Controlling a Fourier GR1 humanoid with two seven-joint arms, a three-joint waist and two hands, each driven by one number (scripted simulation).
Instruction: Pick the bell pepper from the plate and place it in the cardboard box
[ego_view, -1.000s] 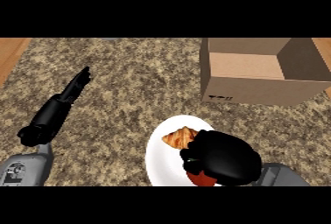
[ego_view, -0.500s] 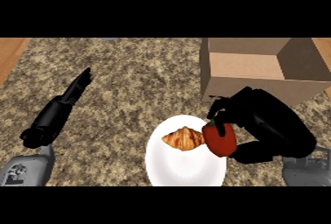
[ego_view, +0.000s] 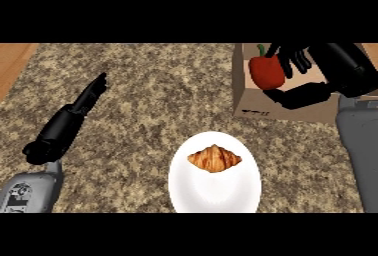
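Note:
A red bell pepper (ego_view: 266, 71) with a green stem hangs in the air over the open cardboard box (ego_view: 255, 102) at the upper right. My right hand (ego_view: 325, 67) is shut on the pepper, fingers curled over its top and thumb under it. The white plate (ego_view: 214, 187) lies near the front centre of the counter, below and left of the box. My left hand (ego_view: 87, 98) rests open at the left, fingers straight and pointing away, holding nothing.
A croissant (ego_view: 214, 158) lies on the plate's upper half. The speckled granite counter ends at a wooden strip (ego_view: 13, 59) at the far left. My right forearm (ego_view: 358, 150) runs along the right edge.
My right hand has lifted the bell pepper off the plate and carried it up and away, from beside the croissant to above the box. The left hand has stayed put.

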